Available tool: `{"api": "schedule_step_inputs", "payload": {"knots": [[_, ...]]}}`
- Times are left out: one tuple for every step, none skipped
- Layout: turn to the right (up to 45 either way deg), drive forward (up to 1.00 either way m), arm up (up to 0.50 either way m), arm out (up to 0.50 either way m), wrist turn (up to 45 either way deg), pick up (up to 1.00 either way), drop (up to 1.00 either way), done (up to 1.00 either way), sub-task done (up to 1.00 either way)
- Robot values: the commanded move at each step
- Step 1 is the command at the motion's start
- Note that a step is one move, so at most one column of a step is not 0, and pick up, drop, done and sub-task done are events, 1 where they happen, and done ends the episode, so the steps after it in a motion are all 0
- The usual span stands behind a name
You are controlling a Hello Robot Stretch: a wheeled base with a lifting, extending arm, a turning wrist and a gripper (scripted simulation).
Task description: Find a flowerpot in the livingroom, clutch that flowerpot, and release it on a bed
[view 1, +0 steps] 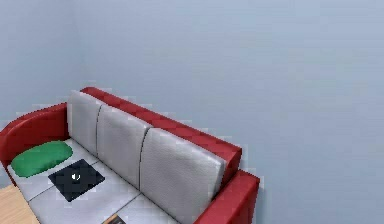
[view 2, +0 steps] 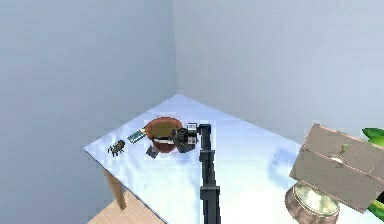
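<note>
Grasp unconfirmed, tip and snag risk.
Forward view: red sofa with grey cushions (view 1: 175,165) against the wall. Arm side view adds white corner table (view 2: 250,160), tan boxy object (view 2: 335,160) at its right, dark square arm bar (view 2: 208,170), brown round flowerpot (view 2: 162,129) on the tabletop, gripper (view 2: 186,138) right at it; can't tell if it holds anything. Shallow grip could tip or drag the pot into the small dark bits (view 2: 118,147) beside it; a base turn could swing the arm into the tan object.

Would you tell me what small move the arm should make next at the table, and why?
Probably a slight lift of the arm: the gripper sits at the reddish-brown flowerpot, which stands on the white table, and I cannot tell whether it holds it.
</note>
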Motion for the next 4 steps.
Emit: {"api": "schedule_step_inputs", "payload": {"knots": [[0.0,0.00,0.10,0.00,0.0,0.00,0.00,0.00,0.00],[0.0,0.00,0.24,0.00,0.0,0.00,0.00,0.00,0.00],[0.0,0.00,0.00,0.00,-45.0,0.00,0.00,0.00,0.00],[0.0,0.00,0.00,0.00,-45.0,0.00,0.00,0.00,0.00]]}}
